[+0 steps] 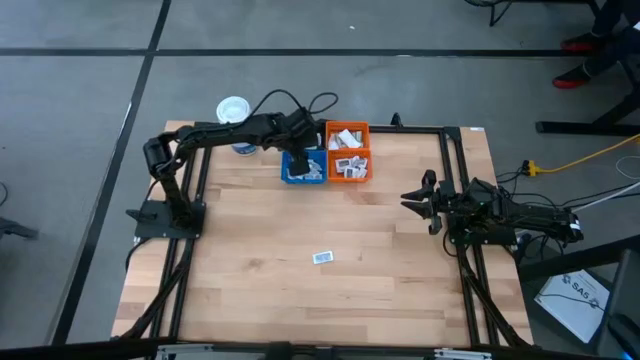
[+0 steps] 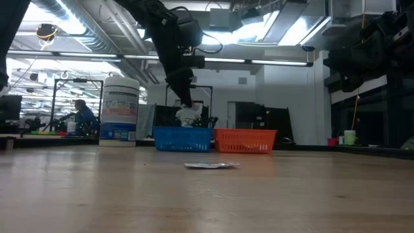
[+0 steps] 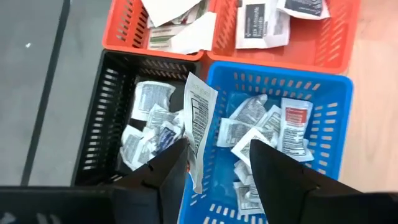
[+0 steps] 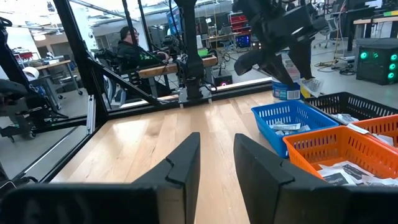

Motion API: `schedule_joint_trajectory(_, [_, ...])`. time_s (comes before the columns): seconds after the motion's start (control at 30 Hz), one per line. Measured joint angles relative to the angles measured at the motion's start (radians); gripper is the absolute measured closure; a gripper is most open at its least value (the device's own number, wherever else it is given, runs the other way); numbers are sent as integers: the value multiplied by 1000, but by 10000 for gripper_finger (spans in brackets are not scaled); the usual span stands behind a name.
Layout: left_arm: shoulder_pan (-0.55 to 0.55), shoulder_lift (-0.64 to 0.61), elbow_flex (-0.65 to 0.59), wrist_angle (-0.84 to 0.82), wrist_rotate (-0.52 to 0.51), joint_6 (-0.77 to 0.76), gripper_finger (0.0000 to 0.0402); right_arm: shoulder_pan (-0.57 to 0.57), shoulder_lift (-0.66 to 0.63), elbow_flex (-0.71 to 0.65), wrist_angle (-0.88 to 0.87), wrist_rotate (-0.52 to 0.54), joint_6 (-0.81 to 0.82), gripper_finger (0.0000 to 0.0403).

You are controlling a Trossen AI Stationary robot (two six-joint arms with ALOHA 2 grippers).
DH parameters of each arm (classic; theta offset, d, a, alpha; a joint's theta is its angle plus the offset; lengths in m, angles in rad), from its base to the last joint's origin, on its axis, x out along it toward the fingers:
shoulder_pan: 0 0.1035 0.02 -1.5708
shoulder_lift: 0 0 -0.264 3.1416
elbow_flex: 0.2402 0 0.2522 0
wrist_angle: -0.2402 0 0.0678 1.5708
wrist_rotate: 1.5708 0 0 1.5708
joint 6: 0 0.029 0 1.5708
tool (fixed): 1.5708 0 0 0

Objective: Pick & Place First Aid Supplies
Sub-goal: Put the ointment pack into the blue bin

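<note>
A white sachet [image 3: 199,121] hangs against one finger [image 3: 163,174] of the left hand [image 3: 217,168], fingers apart, above the blue bin [image 3: 336,106] beside the black bin [image 3: 102,106]. Another sachet [image 1: 322,257] lies mid-counter [image 1: 250,250]. The right hand [image 4: 214,165] waits, fingers apart, empty.

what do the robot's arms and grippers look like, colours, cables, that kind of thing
Both arms are dark, near black, built of jointed blocky segments on black base plates. The left arm has loose black cables looping over its wrist. The right arm carries black cabling along its length. The left gripper and the right gripper each have two flat, wedge-shaped matte black fingers. No markings can be made out.
</note>
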Motion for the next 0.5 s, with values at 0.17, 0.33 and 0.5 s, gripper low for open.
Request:
schedule_joint_trajectory(0.17, [-20, 0, 0, -1, 41, -1, 233, 0, 0, 0, 0, 0, 0, 303])
schedule_joint_trajectory(0.33, [-52, 0, 0, -1, 76, 11, 233, 0, 0, 0, 0, 0, 0, 303])
schedule_joint_trajectory(0.5, [-109, 0, 0, 20, 74, 17, 233, 0, 0, 0, 0, 0, 0, 303])
